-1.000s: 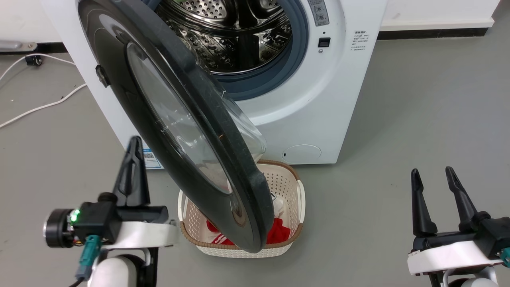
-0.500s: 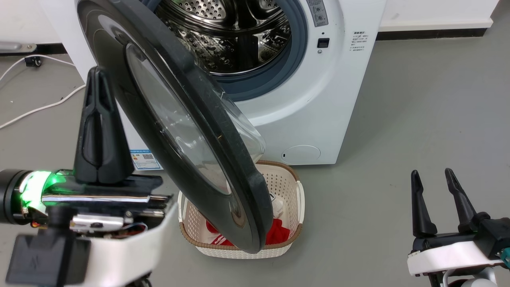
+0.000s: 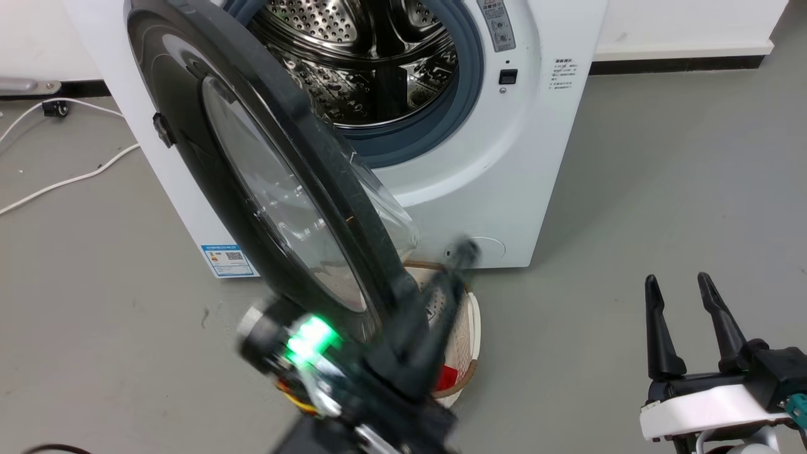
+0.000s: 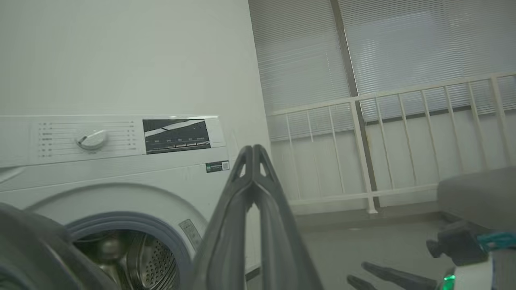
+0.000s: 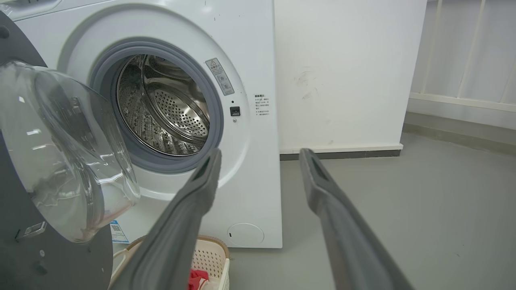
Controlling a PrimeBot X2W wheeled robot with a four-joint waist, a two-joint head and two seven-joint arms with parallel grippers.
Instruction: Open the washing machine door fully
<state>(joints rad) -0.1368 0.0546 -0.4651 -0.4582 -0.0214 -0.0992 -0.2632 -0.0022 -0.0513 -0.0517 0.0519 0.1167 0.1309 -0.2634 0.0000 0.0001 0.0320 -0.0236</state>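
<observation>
Door (image 3: 271, 189) of the washing machine (image 3: 504, 189) hung about half open above the laundry basket (image 3: 471, 318) on the floor, with the left end effector (image 4: 253, 150) pressed together just inside its free rim, probably to push it wider, while the right end effector (image 3: 676, 280) sat spread, well apart.

Partly open washing machine door (image 3: 277, 195)

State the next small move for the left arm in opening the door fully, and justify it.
Probably sweep the shut left gripper leftward against the inner face of the washing machine door. The door stands only about half open, and in the head view that gripper sits just right of its free edge.
</observation>
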